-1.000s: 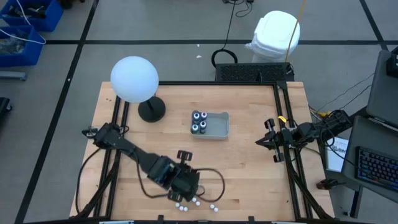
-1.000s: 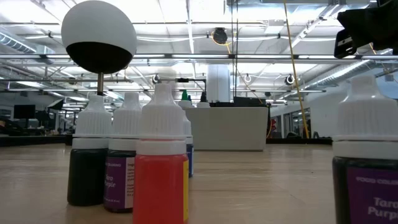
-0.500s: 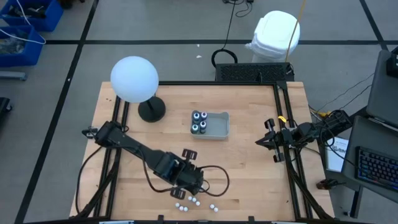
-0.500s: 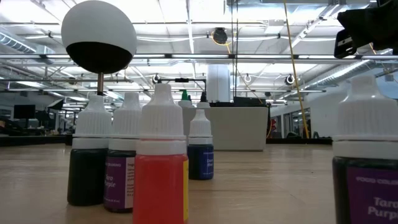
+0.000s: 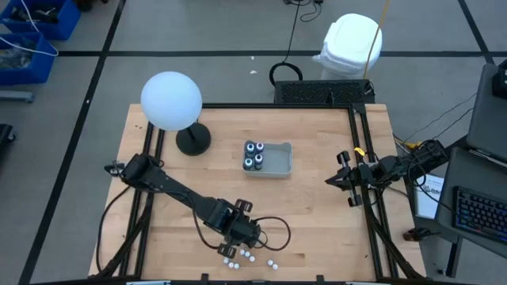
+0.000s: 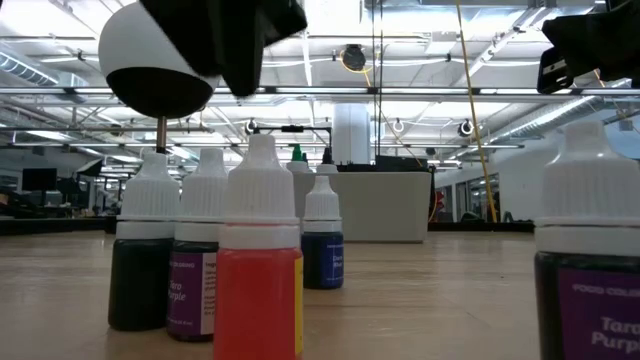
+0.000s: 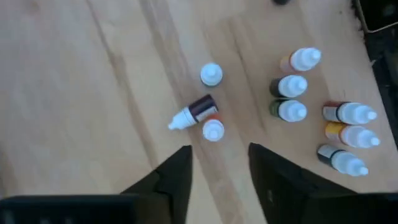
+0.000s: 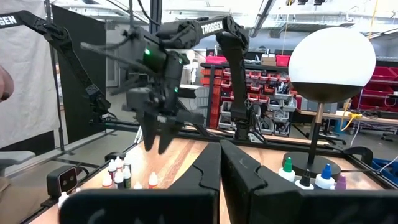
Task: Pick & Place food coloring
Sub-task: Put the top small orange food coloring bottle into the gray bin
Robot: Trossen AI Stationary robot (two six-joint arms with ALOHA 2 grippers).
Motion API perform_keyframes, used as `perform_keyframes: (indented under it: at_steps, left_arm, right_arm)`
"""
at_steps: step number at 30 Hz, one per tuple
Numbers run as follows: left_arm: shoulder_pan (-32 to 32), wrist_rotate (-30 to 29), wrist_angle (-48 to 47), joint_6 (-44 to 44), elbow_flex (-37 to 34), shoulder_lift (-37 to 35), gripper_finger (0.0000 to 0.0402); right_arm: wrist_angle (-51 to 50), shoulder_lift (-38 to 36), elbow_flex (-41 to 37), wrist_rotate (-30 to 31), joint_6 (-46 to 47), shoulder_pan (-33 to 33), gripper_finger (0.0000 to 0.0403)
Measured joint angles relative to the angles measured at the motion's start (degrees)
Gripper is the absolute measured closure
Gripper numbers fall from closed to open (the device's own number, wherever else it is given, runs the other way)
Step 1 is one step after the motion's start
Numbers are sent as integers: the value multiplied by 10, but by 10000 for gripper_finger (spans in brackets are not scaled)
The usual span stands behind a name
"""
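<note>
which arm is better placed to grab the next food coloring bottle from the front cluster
Left. The left gripper hangs open right above the loose food coloring bottles at the table's front edge. The right gripper is shut, parked at the right edge, far from them.

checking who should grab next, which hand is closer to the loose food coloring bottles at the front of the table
Left. The left hand hangs open just above the loose bottles at the table's front edge. The right hand waits shut near the table's right edge, well away from them.
</note>
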Motion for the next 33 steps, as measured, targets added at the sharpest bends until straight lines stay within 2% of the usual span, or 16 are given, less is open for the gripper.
perform_keyframes:
  at_steps: [3,7,17,22,33]
  left_arm:
    - [9,57,20,1,-19,0,203]
    - [12,69,56,5,-29,0,183]
    - [12,59,78,27,-30,19,207]
    - [14,34,74,29,-31,28,201]
    - [16,32,80,11,-52,28,195]
  right_arm:
    - [0,0,0,0,0,0,403]
    - [0,0,0,0,-3,0,403]
    - [0,0,0,0,-9,0,403]
    - [3,2,0,0,-10,0,403]
    - [5,3,0,0,-11,0,403]
